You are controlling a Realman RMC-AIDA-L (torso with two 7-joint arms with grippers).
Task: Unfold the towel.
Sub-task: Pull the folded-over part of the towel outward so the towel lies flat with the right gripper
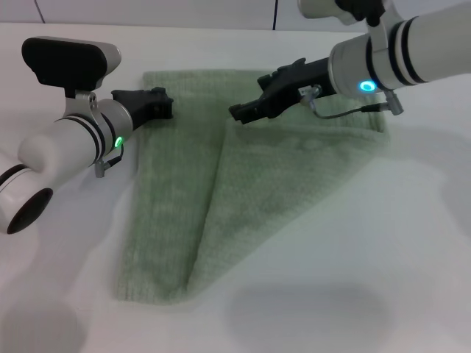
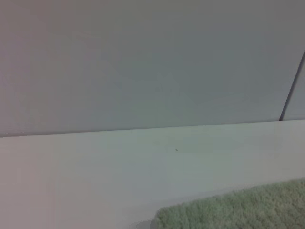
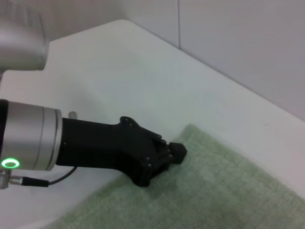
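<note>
The pale green towel (image 1: pixel 265 176) lies on the white table, partly folded: a triangular flap from the right lies over its middle. My right gripper (image 1: pixel 237 112) is at the flap's far corner, fingers open, just above the cloth. My left gripper (image 1: pixel 163 104) is over the towel's left edge near its far left corner, fingers together; I cannot tell if it pinches cloth. The right wrist view shows the left gripper (image 3: pixel 175 151) at the towel's edge (image 3: pixel 214 191). The left wrist view shows mostly wall and table, and a towel corner (image 2: pixel 238 210).
The white table (image 1: pixel 368 294) extends around the towel on all sides. A pale wall (image 2: pixel 143 62) stands behind the table's far edge. A dark vertical seam (image 2: pixel 291 90) runs down the wall.
</note>
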